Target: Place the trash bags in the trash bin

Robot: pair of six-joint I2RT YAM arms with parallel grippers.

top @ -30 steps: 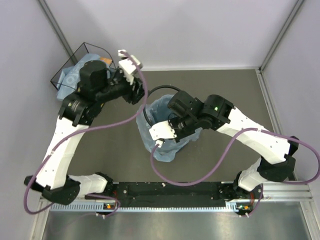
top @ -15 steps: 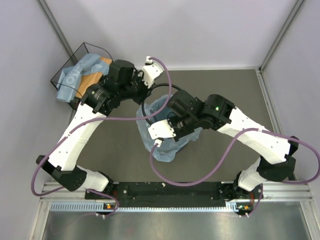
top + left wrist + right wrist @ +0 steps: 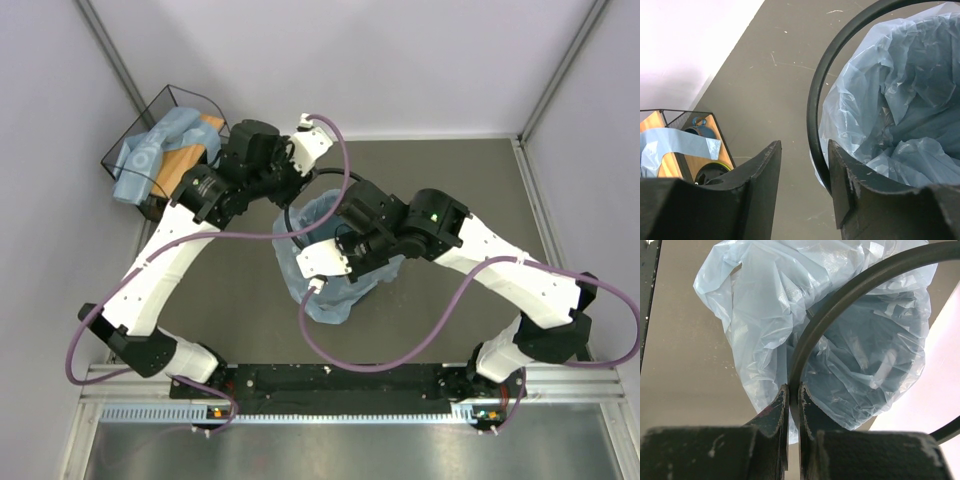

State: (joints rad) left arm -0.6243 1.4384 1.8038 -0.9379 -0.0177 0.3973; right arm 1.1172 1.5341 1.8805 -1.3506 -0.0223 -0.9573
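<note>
Trash bin stands mouth-up, lined with trash bags. Right gripper pinches the ring hoop. Left gripper straddles it, jaws apart.

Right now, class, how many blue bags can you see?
2: one bag bunched at the ring, centre; another bag in the basket, far left. More may be hidden.

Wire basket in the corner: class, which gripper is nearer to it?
Left. The left gripper sits open at the hoop's far-left side, toward the wire basket. The right gripper is shut on the hoop farther from the basket, toward the arms' bases.
</note>
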